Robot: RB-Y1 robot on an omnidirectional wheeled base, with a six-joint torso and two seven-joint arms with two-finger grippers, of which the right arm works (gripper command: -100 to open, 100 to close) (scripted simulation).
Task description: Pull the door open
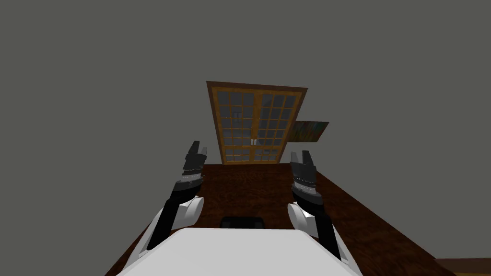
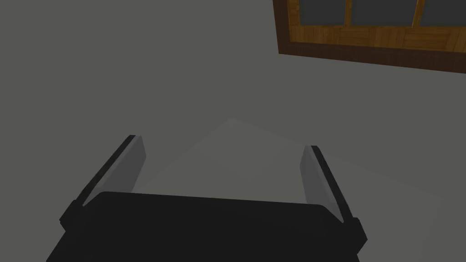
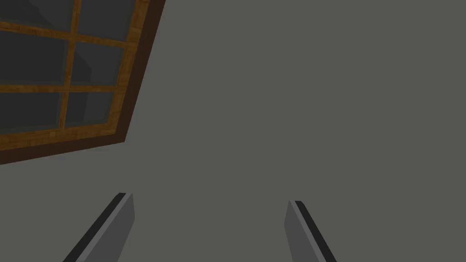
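The glazed double door (image 1: 256, 122) stands well ahead across the wooden floor (image 1: 249, 191). Left gripper (image 1: 198, 148) and right gripper (image 1: 300, 155) are empty, fingers apart. Approach squarely toward the central handles (image 1: 252, 142) before you reach.

The light is dim and even, and I cannot tell its source. The door (image 1: 256, 123) is the warmest thing, its wood frame orange-brown against dull grey panes (image 3: 32, 59); in my right wrist view these shade from darker to paler grey along slanting lines. The wall (image 1: 96, 72) around the door is one flat grey. In my left wrist view a faintly paler wedge (image 2: 232, 154) lies on the grey off the door's corner. The floor (image 1: 249, 187) below the door is dark red-brown. In the head view the door narrows downward, and the floor's edges splay away from it.
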